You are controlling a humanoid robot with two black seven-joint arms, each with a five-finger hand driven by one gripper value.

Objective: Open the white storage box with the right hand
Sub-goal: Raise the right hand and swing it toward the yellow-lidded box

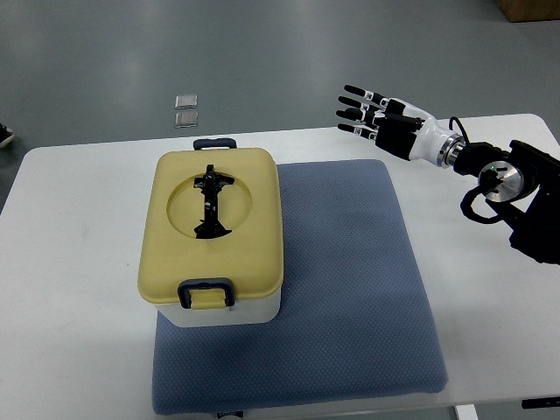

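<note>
My right hand (372,112) is up over the table's (79,227) far edge, fingers (354,90) spread, holding nothing, well apart from the box (214,236). Box sits on left part of the blue mat (350,289), yellow lid (254,219) on, dark latches at near and far ends.
</note>
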